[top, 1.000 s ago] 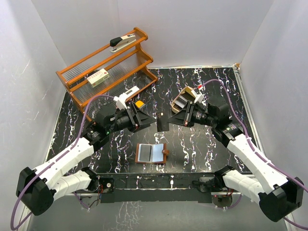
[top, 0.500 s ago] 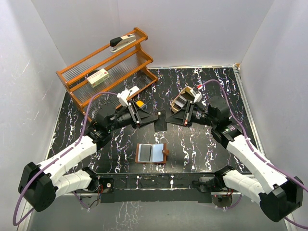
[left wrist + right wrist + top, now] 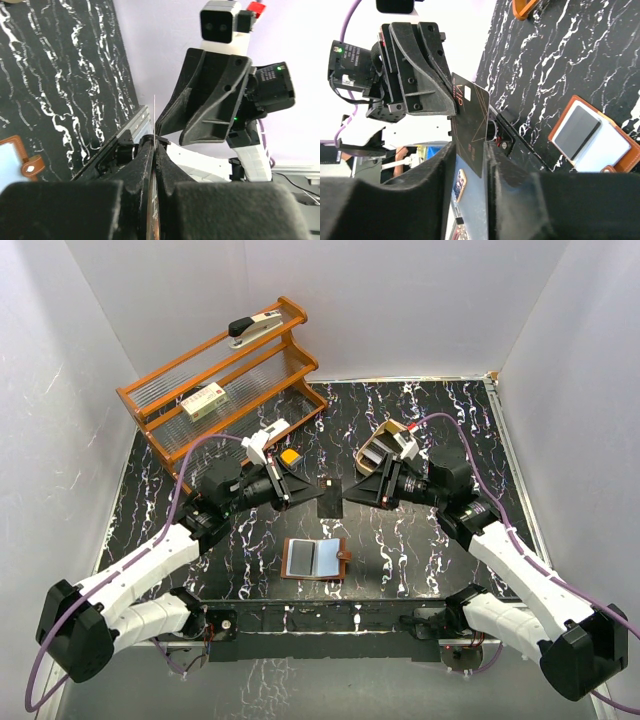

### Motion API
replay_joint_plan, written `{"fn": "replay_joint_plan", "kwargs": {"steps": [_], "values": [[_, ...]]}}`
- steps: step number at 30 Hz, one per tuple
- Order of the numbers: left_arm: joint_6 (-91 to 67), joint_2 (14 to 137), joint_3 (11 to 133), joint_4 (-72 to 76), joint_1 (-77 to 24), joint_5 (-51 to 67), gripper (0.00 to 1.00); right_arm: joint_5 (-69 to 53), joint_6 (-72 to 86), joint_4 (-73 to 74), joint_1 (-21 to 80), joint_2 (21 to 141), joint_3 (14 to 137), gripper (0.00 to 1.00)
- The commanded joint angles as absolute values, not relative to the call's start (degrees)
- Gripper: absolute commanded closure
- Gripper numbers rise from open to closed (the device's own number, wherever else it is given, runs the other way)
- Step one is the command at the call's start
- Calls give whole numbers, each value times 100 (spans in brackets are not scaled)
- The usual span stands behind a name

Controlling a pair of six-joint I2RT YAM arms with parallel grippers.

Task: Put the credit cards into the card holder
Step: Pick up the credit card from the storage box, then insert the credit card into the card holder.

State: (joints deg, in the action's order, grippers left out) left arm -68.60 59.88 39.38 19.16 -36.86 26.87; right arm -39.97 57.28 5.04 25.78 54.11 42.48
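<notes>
A dark credit card (image 3: 329, 494) with gold lines hangs upright in mid-air over the middle of the table. My left gripper (image 3: 318, 493) is shut on its left edge; from the left wrist only the thin edge of the card (image 3: 154, 112) sticks out past the left gripper (image 3: 154, 142). My right gripper (image 3: 343, 492) faces it, and its jaws stand apart around the card (image 3: 470, 130) with a gap on one side. The card holder (image 3: 314, 559) lies open and flat below, showing a grey and a pale blue panel (image 3: 597, 137).
An orange wooden rack (image 3: 225, 380) with a stapler (image 3: 255, 326) and a small box stands at the back left. A tan oval tray (image 3: 383, 447) lies behind the right gripper. A small yellow block (image 3: 289, 455) sits behind the left gripper.
The left gripper reached the card from the left and shut on it. The right gripper's jaws, shut on the card before, have come apart.
</notes>
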Motion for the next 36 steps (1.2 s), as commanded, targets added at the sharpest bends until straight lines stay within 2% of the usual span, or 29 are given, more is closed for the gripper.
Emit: {"fn": "replay_joint_plan", "kwargs": {"steps": [1,4,14,36], "values": [[-6436,5739,3911,1283,-3691,2526,100,-3726,5489,745,2610,5390,4440,68],[-6197,5624,3865,792,-3691,2353,100,-3538,5323,1080,2605,5382,4430,64],[-5640,5695,3598,-368,-3687,2052,100,-2557,4919,2127,2846,5571,4366,64],[-5039,7005,2941,409,-3428,3187,100,-994,4914,1898,4821,7133,4400,68]]}}
